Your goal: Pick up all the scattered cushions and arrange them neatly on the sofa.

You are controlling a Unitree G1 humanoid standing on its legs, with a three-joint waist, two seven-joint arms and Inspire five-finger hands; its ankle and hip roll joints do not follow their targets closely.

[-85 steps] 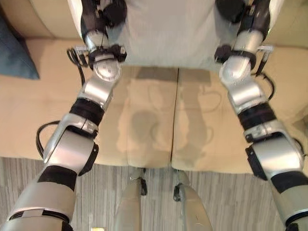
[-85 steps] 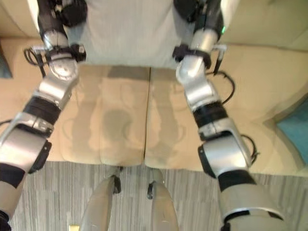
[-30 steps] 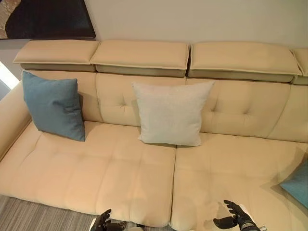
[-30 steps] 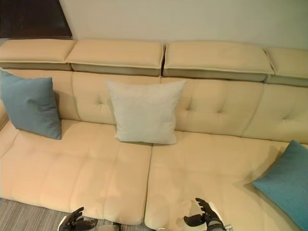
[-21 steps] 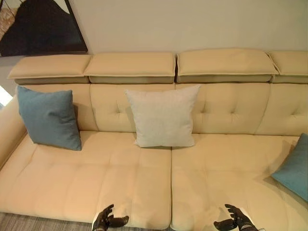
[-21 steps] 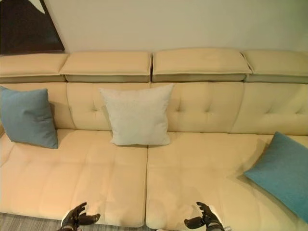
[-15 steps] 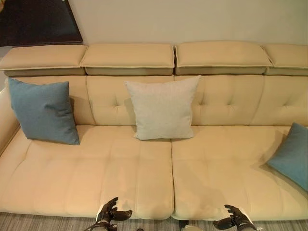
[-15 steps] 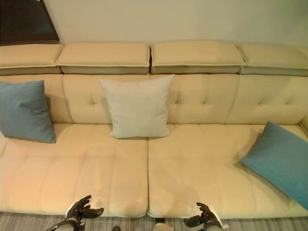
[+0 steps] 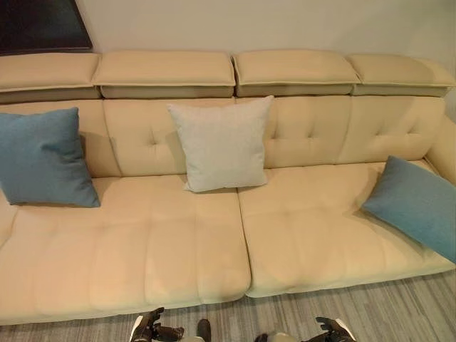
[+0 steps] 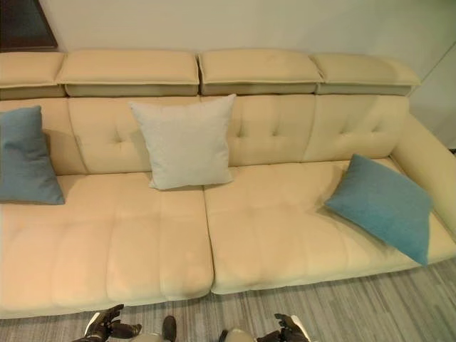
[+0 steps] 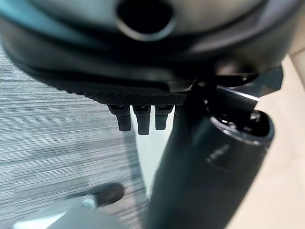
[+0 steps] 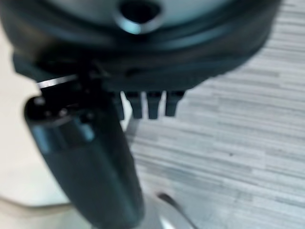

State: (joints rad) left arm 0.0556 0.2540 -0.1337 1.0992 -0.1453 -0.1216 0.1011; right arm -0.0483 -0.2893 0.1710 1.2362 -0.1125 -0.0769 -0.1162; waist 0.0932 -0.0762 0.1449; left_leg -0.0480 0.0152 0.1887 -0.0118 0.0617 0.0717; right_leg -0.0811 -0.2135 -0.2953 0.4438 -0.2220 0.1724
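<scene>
Three cushions are on the beige sofa (image 9: 171, 242). A light grey cushion (image 9: 221, 142) stands upright against the backrest at the middle. One blue cushion (image 9: 46, 158) leans on the backrest at the left end. A second blue cushion (image 10: 381, 203) lies tilted on the seat at the right end, near the armrest. My left hand (image 9: 151, 330) and right hand (image 9: 329, 329) hang low over the floor in front of the sofa. Both are open with relaxed fingers and hold nothing. In the wrist views the left hand's fingers (image 11: 138, 114) and the right hand's fingers (image 12: 147, 102) point down at the floor.
Grey striped floor (image 9: 370, 306) runs along the sofa's front edge. The sofa's right armrest (image 10: 427, 164) rises beside the tilted blue cushion. A dark framed picture (image 9: 39, 25) hangs on the wall at the upper left.
Both hands have let go of the light grey cushion, which stays against the backrest, and have dropped low. The camera has backed away and swung right, bringing more of the right blue cushion into view.
</scene>
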